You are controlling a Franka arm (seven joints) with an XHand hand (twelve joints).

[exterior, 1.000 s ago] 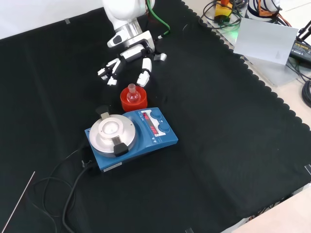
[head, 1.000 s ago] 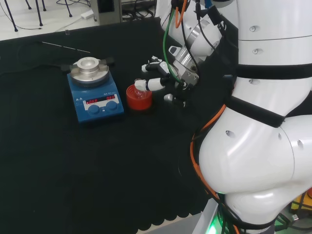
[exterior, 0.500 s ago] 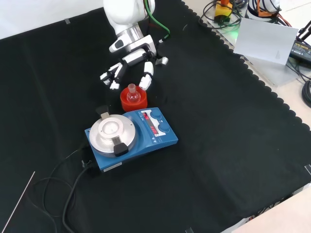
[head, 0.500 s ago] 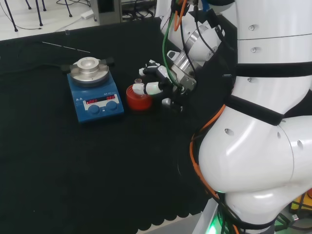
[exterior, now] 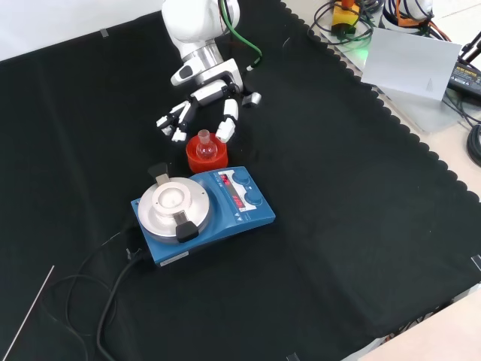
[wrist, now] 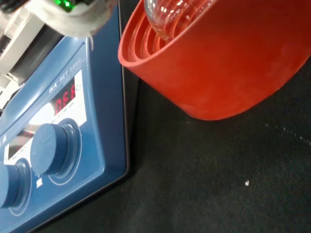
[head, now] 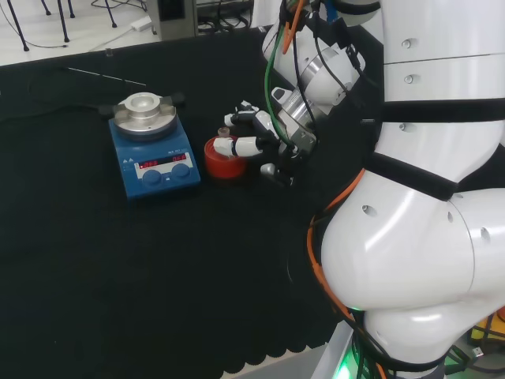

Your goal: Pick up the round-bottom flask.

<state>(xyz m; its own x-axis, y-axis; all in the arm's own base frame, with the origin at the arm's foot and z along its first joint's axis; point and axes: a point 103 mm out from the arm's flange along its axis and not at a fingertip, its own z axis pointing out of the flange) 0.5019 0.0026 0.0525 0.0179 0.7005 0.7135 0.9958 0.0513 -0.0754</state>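
A small clear round-bottom flask (exterior: 204,146) sits upright in a red ribbed ring stand (exterior: 201,160) on the black cloth. In the head view the flask's neck (head: 224,134) rises above the stand (head: 223,163). My hand (exterior: 209,94) hovers just behind the flask, open, fingers spread: several fingers (exterior: 174,125) to its left in the front view, the thumb (exterior: 228,125) to its right, close to the neck. In the head view the hand (head: 270,131) is right of the flask. The wrist view has the stand (wrist: 218,63) with the flask's glass belly (wrist: 172,14) in it.
A blue magnetic stirrer (exterior: 203,213) with a round metal plate stands right next to the stand, left of it in the head view (head: 154,154). Its black cable trails over the cloth (exterior: 113,289). A thin rod (head: 106,76) lies beyond. The arm's white links (head: 418,197) stand at the right.
The hand has moved down and closer to the flask, so its fingers and thumb now flank the neck. The flask and stand have not moved.
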